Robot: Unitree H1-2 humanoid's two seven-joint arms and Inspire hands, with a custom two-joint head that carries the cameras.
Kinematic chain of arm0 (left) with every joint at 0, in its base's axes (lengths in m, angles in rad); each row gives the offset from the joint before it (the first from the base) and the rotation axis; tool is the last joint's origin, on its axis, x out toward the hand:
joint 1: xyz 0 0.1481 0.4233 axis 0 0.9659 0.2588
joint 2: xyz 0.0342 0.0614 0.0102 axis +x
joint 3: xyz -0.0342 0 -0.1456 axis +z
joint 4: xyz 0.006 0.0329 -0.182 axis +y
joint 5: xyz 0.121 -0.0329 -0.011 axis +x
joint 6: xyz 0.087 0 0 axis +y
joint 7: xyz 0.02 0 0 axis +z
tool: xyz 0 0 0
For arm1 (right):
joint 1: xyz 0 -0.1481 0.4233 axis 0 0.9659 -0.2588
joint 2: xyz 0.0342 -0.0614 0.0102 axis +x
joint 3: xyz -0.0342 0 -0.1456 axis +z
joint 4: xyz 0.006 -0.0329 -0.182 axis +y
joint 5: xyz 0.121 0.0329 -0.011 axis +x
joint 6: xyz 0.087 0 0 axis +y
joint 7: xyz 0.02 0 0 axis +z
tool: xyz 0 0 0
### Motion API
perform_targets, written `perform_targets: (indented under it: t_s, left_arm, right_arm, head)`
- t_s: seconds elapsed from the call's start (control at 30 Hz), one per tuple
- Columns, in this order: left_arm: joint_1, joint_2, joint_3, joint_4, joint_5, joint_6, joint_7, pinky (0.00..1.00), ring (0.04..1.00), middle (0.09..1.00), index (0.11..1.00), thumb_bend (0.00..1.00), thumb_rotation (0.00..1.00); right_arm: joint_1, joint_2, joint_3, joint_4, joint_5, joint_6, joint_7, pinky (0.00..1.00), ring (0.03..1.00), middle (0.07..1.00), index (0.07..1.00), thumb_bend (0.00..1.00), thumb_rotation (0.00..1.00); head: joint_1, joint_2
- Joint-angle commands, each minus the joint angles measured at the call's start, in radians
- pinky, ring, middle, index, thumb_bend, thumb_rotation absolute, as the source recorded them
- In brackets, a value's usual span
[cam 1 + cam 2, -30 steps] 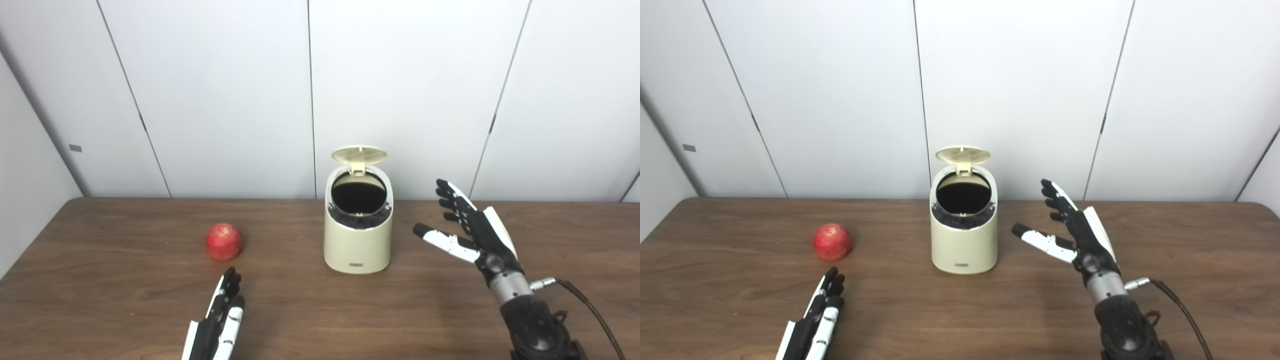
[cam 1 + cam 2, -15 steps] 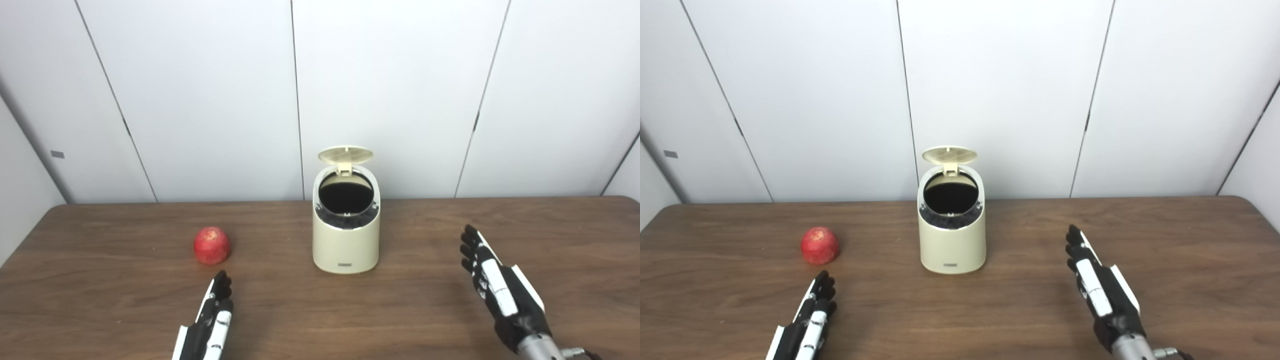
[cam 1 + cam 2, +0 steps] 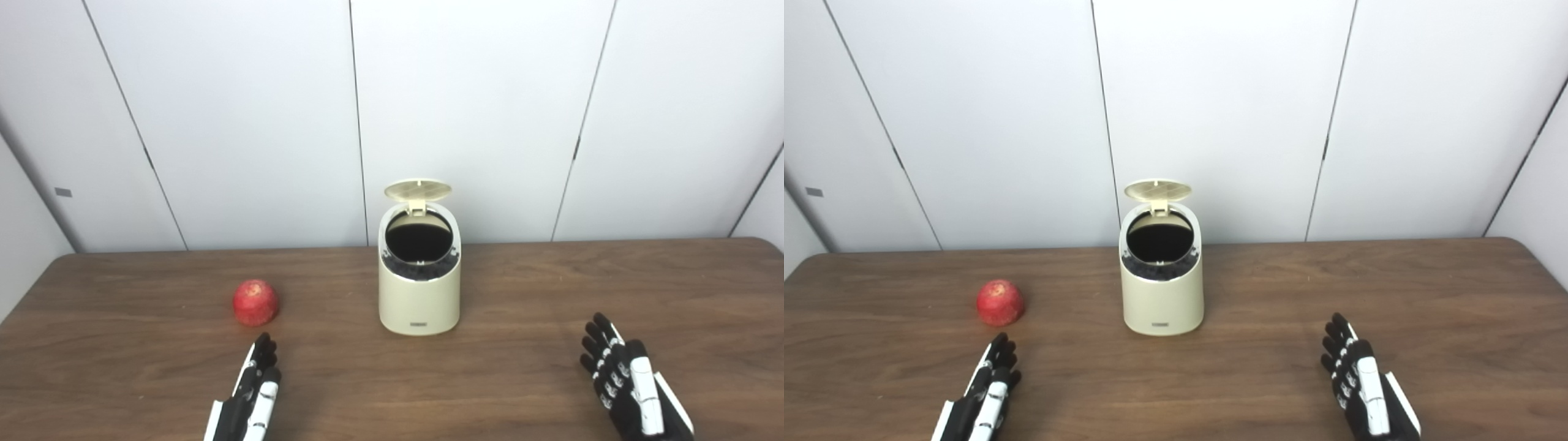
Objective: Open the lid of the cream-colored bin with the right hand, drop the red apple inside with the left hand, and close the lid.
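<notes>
Fingers (image 3: 260,361) of the empty left hand (image 3: 248,401) lie straight and near the round red apple (image 3: 255,302) on the brown wooden counter (image 3: 122,343), so it should reach over, wrap around it gently, then lift toward the open cream-colored bin (image 3: 419,288).

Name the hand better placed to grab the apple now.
Left. The left hand lies open just in front of the apple; the right hand is across the table, to the right of the bin.
</notes>
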Motion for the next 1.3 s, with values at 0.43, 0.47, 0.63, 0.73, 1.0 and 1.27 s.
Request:
perform_targets:
  t_s: [0.43,0.47,0.63,0.73,1.0,1.27]
  left_arm:
    - [0.0,-0.017,-0.023,-0.016,0.085,-0.001,0.03,1.0,0.982,0.951,0.989,0.47,0.68]
    - [-0.001,-0.017,-0.025,-0.016,0.1,-0.001,0.035,1.0,0.98,0.951,0.989,0.49,0.67]
    - [-0.005,-0.02,-0.043,-0.055,0.175,0.026,0.055,1.0,0.986,0.959,0.997,0.51,0.54]
    - [-0.022,-0.012,-0.051,-0.09,0.238,0.04,0.066,0.98,0.979,0.956,0.999,0.52,0.4]
    - [-0.091,0.033,-0.059,-0.208,0.564,0.169,0.094,0.79,0.856,0.902,0.971,0.73,0.26]
    - [-0.217,0.132,-0.008,-0.248,0.729,0.299,0.068,0.66,0.754,0.818,0.915,0.85,0.23]
  right_arm:
    - [-0.019,-0.025,-0.014,-0.011,0.011,-0.057,-0.006,1.0,1.0,1.0,1.0,0.61,1.0]
    - [-0.021,-0.026,-0.014,-0.013,0.01,-0.051,-0.008,1.0,1.0,1.0,1.0,0.62,1.0]
    - [-0.02,-0.044,-0.022,-0.03,0.034,-0.03,0.001,1.0,1.0,1.0,0.998,0.65,0.99]
    - [-0.017,-0.053,-0.023,-0.041,0.043,-0.024,0.003,1.0,1.0,0.992,0.993,0.65,0.99]
    - [-0.017,-0.064,-0.024,-0.077,0.066,0.01,-0.005,0.99,0.965,0.968,0.96,0.68,0.95]
    - [-0.021,-0.051,-0.015,-0.137,0.057,0.065,-0.027,0.85,0.887,0.902,0.905,0.65,0.92]
  head:
    - [0.236,0.033]
    - [0.236,0.033]
    - [0.27,0.041]
    - [0.282,0.045]
    - [0.268,0.061]
    - [0.275,0.063]
